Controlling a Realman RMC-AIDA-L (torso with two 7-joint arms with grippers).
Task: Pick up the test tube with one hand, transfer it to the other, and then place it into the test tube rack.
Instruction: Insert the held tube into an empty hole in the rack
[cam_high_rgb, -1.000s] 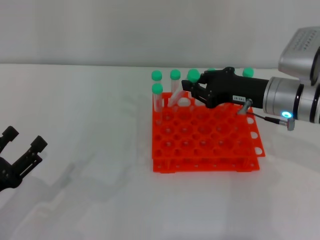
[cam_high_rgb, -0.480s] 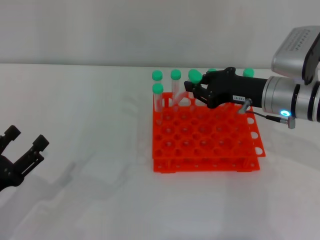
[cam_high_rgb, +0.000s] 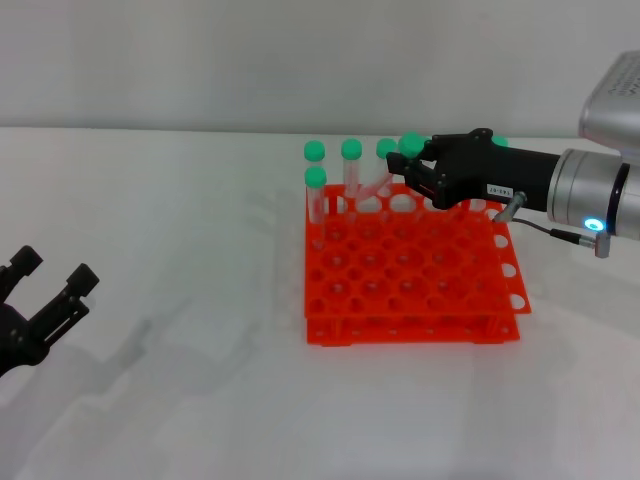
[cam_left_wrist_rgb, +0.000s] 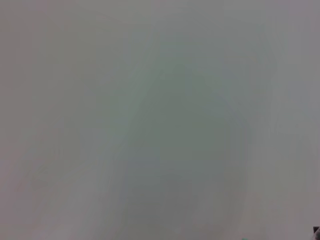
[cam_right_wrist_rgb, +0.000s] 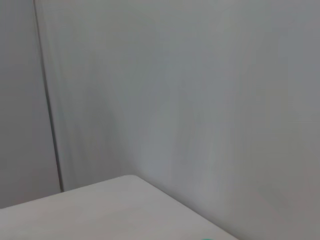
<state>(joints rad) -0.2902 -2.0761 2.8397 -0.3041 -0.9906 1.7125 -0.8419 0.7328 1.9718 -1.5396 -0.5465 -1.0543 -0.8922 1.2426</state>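
Observation:
The orange-red test tube rack (cam_high_rgb: 410, 290) stands on the white table, right of centre in the head view. My right gripper (cam_high_rgb: 412, 172), black with a white label and a blue-lit wrist, reaches over the rack's back row from the right. It is shut on the test tube (cam_high_rgb: 378, 186) just below its green cap. The tube leans steeply, with its lower end at a hole in the back row. My left gripper (cam_high_rgb: 55, 272) is open and empty at the lower left, far from the rack. Neither wrist view shows the tube, the rack or fingers.
Several other green-capped tubes stand upright in the rack's back rows, such as the pair at its back left corner (cam_high_rgb: 315, 195). The rack's front rows are bare holes. The pale wall runs behind the table.
My right gripper has moved right along the rack's back row, carrying the tube's top with it, so the tube leans more. The left gripper has hardly moved.

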